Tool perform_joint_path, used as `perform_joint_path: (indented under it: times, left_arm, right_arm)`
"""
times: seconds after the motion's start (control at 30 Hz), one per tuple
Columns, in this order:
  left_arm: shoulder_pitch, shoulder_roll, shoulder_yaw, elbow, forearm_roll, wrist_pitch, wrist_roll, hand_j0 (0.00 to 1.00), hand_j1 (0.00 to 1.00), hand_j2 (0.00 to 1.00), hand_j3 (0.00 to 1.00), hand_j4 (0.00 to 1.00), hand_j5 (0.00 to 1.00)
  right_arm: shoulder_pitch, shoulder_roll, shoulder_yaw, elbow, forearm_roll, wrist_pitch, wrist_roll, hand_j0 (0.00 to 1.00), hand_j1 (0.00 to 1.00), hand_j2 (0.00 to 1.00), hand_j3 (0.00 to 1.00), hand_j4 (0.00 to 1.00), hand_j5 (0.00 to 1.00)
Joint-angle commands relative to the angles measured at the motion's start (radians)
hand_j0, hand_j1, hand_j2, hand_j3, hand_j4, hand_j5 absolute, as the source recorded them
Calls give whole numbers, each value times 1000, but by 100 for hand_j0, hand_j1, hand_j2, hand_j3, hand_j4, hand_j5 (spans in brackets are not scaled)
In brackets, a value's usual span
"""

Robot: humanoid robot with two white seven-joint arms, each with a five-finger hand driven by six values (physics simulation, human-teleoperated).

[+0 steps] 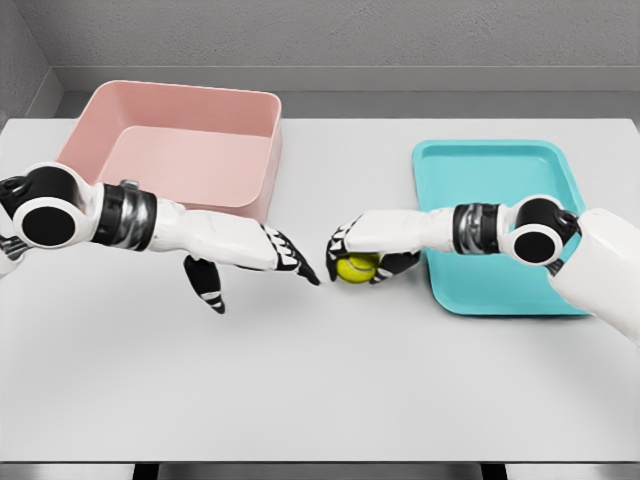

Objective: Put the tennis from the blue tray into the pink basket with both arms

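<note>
A yellow-green tennis ball (355, 268) hangs over the white table between the tray and the basket, held in my right hand (352, 252), whose fingers curl around it from above. The blue tray (500, 165) lies at the right with nothing visible in it. The pink basket (180, 150) stands at the back left, its inside bare. My left hand (262, 262) is open, fingers stretched toward the ball, the fingertips (308, 276) a short gap to its left; the thumb points down.
The white table (320, 380) spreads wide in front of both hands. A grey wall runs behind the table's far edge. Both forearms cross the table's middle at about the same height.
</note>
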Motion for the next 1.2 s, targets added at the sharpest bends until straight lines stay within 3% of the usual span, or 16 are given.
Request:
perform_joint_path:
  times: [0.0,0.23,0.27,0.33,0.53,0.57,0.7,0.8,0.87,0.9,0.97,1.0,1.1,1.17]
  left_arm:
    - [0,22,0,2,-4,2,0,100,100,100,100,100,100]
    - [3,51,0,-1,-4,2,0,100,100,100,100,100,100]
    - [3,51,0,-1,-4,2,0,100,100,100,100,100,100]
    - [3,51,0,0,-4,2,0,100,100,100,100,100,100]
    - [3,54,0,0,-12,4,0,100,100,100,100,100,100]
    - [3,53,0,0,-52,2,0,100,100,100,100,100,100]
    - [5,57,9,-1,-55,1,0,100,100,100,100,100,100]
    - [-2,38,13,-1,-47,-1,0,100,100,100,100,100,100]
    - [-8,-31,23,0,-46,1,0,100,100,100,100,100,100]
    - [-8,-61,29,4,-50,2,0,100,100,100,100,100,100]
    - [-8,-137,30,45,-55,6,0,100,100,100,100,100,100]
    - [-6,-162,29,66,-55,6,0,100,100,100,100,100,100]
    - [-20,-211,55,82,-53,2,0,100,100,100,100,100,100]
    - [-26,-268,56,140,-56,2,0,100,100,100,100,100,100]
  right_arm:
    - [0,23,11,28,-5,2,0,53,53,53,53,53,53]
    - [0,57,20,53,2,2,2,56,56,56,56,56,56]
    - [0,57,20,54,2,2,2,63,63,63,63,63,63]
    - [0,57,20,60,2,22,2,100,100,100,100,100,100]
    - [-3,54,20,59,2,23,2,100,100,100,100,100,100]
    - [-9,50,20,59,2,23,2,100,100,100,100,100,100]
    - [-63,7,9,49,1,16,-12,100,100,100,100,100,100]
    - [-138,-98,6,46,-1,3,-11,100,100,100,100,100,100]
    - [-172,-165,-1,46,-1,-29,-17,100,100,100,100,100,100]
    - [-172,-173,-18,48,-1,-41,-84,100,100,100,100,100,100]
    - [-130,-237,-14,71,-1,-43,-346,100,100,100,100,100,100]
    - [-123,-260,-12,79,-1,-43,-399,100,100,100,100,100,100]
    - [-106,-286,-20,89,-1,-41,-403,100,100,100,100,100,100]
    - [-103,-306,-26,88,-1,-43,-406,100,100,100,100,100,100]
